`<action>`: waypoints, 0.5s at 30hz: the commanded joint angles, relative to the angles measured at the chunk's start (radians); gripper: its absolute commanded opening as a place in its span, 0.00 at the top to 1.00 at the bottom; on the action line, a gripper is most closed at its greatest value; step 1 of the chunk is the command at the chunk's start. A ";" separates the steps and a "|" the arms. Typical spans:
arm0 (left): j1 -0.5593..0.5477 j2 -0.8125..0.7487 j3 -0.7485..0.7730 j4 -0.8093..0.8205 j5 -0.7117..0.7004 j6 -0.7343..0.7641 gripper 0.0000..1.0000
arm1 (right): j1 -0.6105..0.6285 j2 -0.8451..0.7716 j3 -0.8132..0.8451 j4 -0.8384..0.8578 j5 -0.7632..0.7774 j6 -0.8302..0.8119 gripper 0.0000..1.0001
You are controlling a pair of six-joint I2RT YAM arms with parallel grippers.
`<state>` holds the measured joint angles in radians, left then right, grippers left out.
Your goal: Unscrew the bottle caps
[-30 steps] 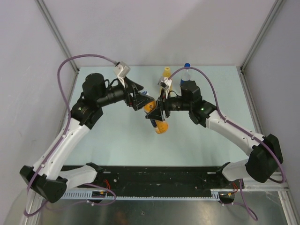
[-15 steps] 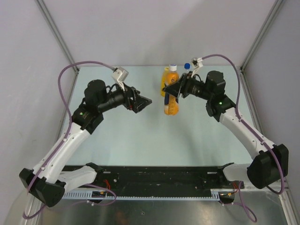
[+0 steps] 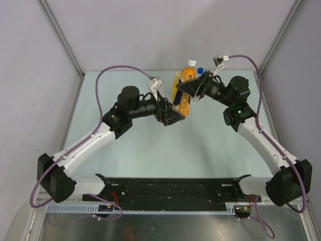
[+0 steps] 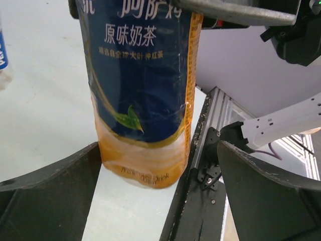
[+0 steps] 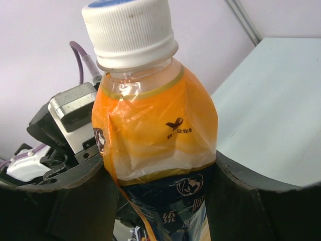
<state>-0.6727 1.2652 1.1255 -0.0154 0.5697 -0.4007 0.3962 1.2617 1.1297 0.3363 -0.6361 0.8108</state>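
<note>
- Pale bench (image 3: 150, 150) below tools.
- Right tool (image 5: 160, 188) clamps orange bottle (image 5: 155, 125) beneath white cap (image 5: 129, 30); walls look crushable.
- Left tool (image 4: 155, 165) apart, flanking base; ribbed cap offers grip.

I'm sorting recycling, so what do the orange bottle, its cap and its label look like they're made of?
The bottle is likely thin clear plastic, glossy, seen bare at the neck with shiny highlights. The cap looks like opaque white plastic, fairly matte, with fine moulded ribs round its side. The label is probably shrink film, shiny and creased, printed orange and dark blue.
</note>
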 commanded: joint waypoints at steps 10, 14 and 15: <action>-0.046 0.090 0.056 0.207 0.048 -0.041 0.16 | 0.030 -0.039 0.014 0.105 -0.016 0.049 0.49; -0.053 0.105 0.048 0.207 0.042 -0.037 0.42 | 0.033 -0.050 0.011 0.102 -0.005 0.036 0.48; -0.053 0.102 0.042 0.207 0.037 -0.034 0.47 | 0.033 -0.051 0.010 0.097 -0.003 0.031 0.47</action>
<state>-0.7097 1.3655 1.1389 0.1482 0.5877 -0.4438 0.4213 1.2488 1.1275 0.3744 -0.6434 0.8371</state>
